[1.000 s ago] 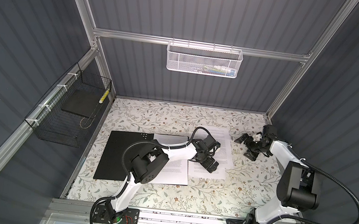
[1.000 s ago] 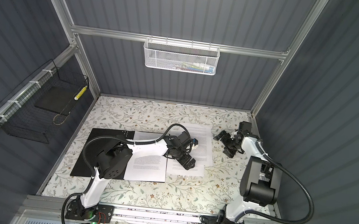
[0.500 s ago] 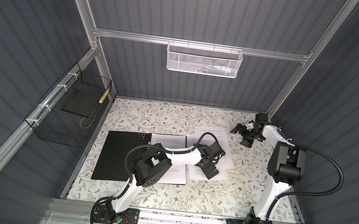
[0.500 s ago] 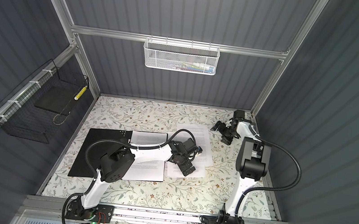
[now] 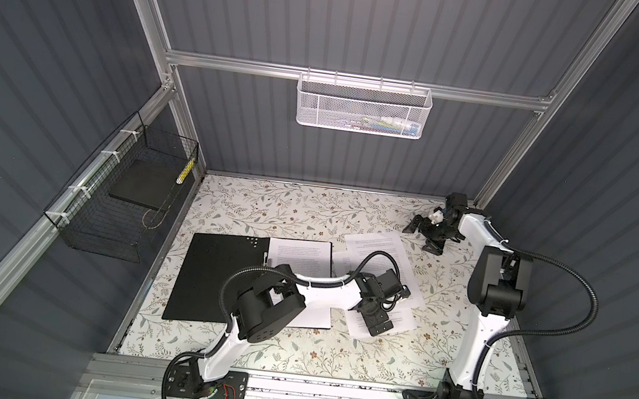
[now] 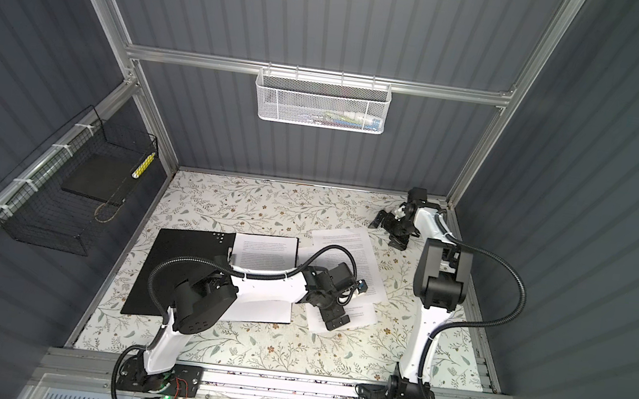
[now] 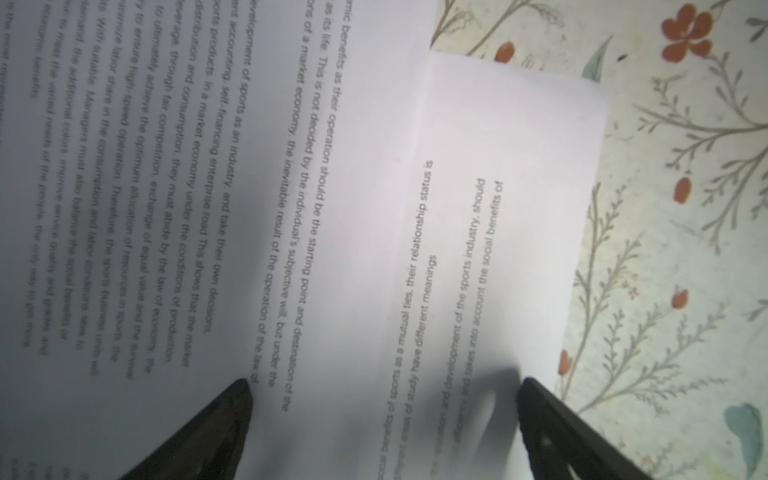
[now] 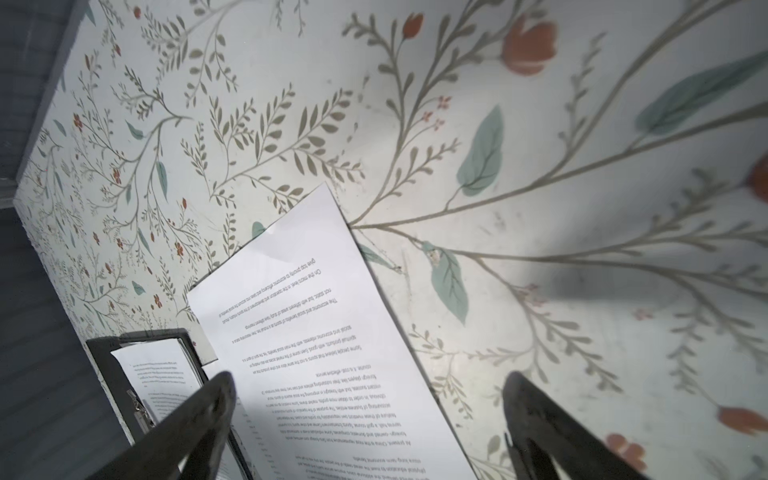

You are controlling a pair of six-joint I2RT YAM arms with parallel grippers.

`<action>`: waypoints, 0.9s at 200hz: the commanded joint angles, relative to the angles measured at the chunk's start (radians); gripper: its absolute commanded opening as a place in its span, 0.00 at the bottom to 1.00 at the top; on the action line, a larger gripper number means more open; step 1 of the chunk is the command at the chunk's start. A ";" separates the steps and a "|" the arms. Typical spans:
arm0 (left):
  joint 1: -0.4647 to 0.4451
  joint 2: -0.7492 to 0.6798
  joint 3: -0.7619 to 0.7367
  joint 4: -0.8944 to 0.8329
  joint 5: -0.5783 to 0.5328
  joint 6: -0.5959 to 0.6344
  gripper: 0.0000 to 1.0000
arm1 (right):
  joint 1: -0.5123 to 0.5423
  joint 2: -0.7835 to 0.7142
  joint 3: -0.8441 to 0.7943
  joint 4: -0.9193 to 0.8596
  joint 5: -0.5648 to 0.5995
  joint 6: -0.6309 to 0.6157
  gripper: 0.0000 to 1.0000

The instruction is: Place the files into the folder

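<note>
"Left wrist view first, quick. What's under you?"

"My left gripper (image 7: 384, 386), spread wide, nothing between the jaws. Two overlapping printed files (image 7: 291, 187) lie below it on the floral table (image 7: 681, 249). The tips are close over the paper, but I can't tell if they touch."

"Top views?"

"In both top views my left gripper (image 5: 376, 324) (image 6: 335, 319) is over the nearer loose files, right of the folder (image 5: 211, 278) (image 6: 174, 269). The folder lies open and flat with its black cover to the left. One printed sheet (image 5: 302, 255) lies on its right half. The other files (image 5: 381, 244) (image 6: 345, 241) are fanned out, overlapping, just beside the folder's right edge."

"Right side?"

"My right gripper (image 5: 422, 237) (image 6: 387, 232) is near the back right corner, just beyond the files' far corner. Jaws are wide and empty there too. In the right wrist view my right gripper (image 8: 370, 378) looks down on table (image 8: 540, 166) and the files (image 8: 316, 332). Behind them are the folder (image 8: 110, 382) and its metal clip (image 8: 139, 409)."

"Changes from a second ago?"

"My left gripper has slid toward the front edge, along the loose files. My right arm's elbow has pulled in and back, and its gripper has shifted a little toward the back wall. The folder and its sheet have shifted slightly to the left. The nearest loose file may sit slightly nearer the front, not sure."
</note>
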 commanded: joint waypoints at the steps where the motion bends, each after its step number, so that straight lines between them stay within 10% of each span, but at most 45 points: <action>1: -0.007 0.030 -0.060 -0.103 0.058 -0.018 1.00 | 0.026 0.026 0.035 -0.109 0.026 -0.014 0.99; 82: -0.005 0.020 -0.081 -0.076 0.076 -0.040 1.00 | -0.024 -0.338 -0.526 0.154 0.028 0.170 0.99; 180: -0.002 0.012 -0.064 -0.091 0.083 -0.036 1.00 | -0.019 -0.420 -0.735 0.252 0.051 0.246 0.99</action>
